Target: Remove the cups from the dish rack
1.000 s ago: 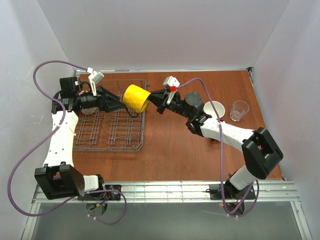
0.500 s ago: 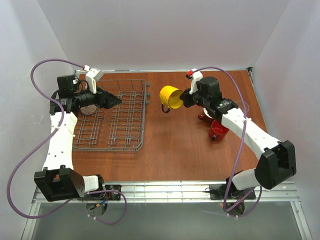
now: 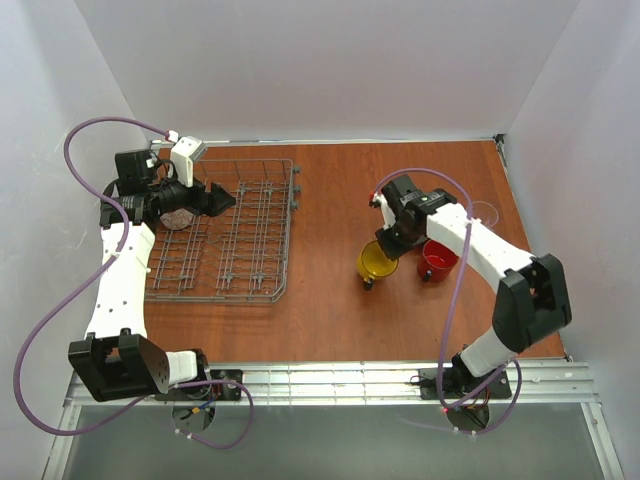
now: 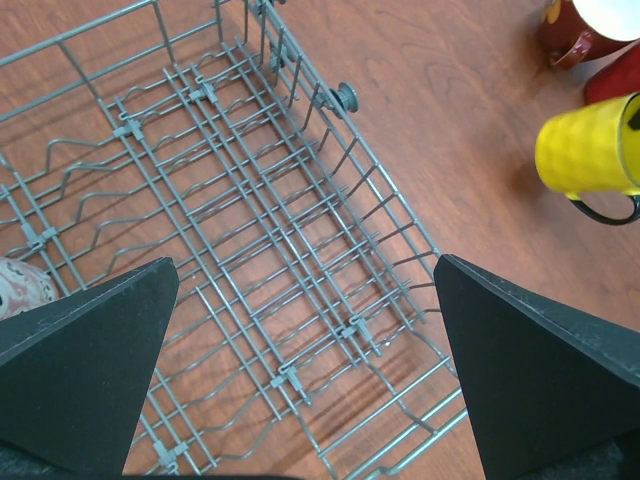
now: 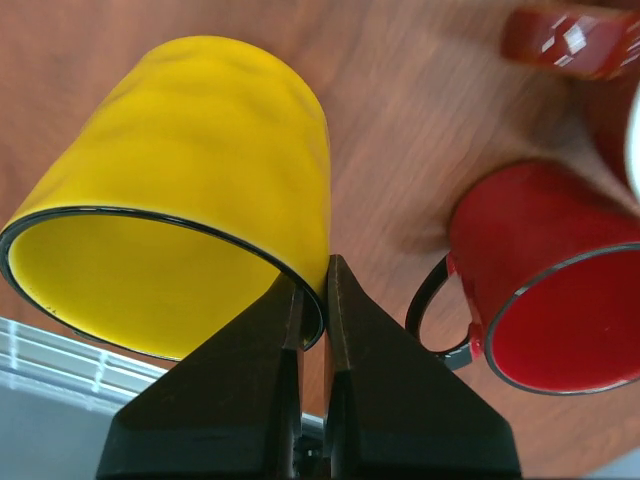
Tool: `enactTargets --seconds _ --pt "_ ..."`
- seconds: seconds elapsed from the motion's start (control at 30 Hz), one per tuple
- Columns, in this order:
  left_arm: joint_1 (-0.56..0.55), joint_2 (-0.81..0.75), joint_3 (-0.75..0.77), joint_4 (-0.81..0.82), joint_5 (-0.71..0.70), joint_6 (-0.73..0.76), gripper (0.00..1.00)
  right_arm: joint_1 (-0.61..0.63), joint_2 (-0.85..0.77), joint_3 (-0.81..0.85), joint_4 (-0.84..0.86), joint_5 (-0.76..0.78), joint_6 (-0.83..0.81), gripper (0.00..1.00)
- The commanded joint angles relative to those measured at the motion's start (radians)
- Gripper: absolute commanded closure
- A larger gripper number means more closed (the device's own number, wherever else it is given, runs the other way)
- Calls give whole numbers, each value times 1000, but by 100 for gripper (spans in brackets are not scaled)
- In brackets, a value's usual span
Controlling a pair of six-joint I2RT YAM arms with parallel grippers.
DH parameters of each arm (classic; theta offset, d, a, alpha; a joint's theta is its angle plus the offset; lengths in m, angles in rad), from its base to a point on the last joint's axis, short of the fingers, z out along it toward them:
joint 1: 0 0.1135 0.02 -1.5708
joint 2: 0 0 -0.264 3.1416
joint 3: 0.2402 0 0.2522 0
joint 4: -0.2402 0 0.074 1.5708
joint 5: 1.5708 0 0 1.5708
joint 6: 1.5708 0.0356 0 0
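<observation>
Desk (image 5: 400, 110) wood beside the red mug (image 5: 540, 290) awaits: the right tool (image 5: 315, 280), pinching the yellow mug (image 5: 200, 150) by its rim, should lower it level.

The left arm (image 3: 120, 280) rises from its base at 7 o'clock straight toward 12, then bends at the wrist so the left gripper (image 3: 225, 197) points to 3 o'clock, jaws spread wide. The right arm (image 3: 485, 255) climbs from 5 o'clock, folds at the elbow and runs toward 10 o'clock. Its right gripper (image 5: 312, 268) turns down toward 7, fingers pinched on the rim of the yellow mug (image 5: 190, 150).
</observation>
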Motion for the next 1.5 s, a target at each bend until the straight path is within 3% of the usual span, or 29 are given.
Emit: enactTargets --seconds 0.0,0.4,0.83,0.97,1.2,1.33,1.47 --pt "-1 -22 24 -28 -26 28 2 5 42 36 -77 24 -7 99" --pt "-3 -33 20 -39 -54 48 2 3 103 -2 -106 82 -53 99" --pt "-1 -27 27 -50 -63 64 2 -9 155 19 -118 22 -86 99" --pt "-1 -19 27 -56 -82 84 2 -9 154 42 -116 -4 -88 75" --pt "-1 53 55 -85 -249 163 2 -9 146 60 -116 -4 -91 72" --pt "0 123 90 -67 -497 261 2 -9 111 77 -116 -5 -91 62" --pt "42 220 186 -106 -519 436 2 -9 51 114 -116 -16 -102 51"
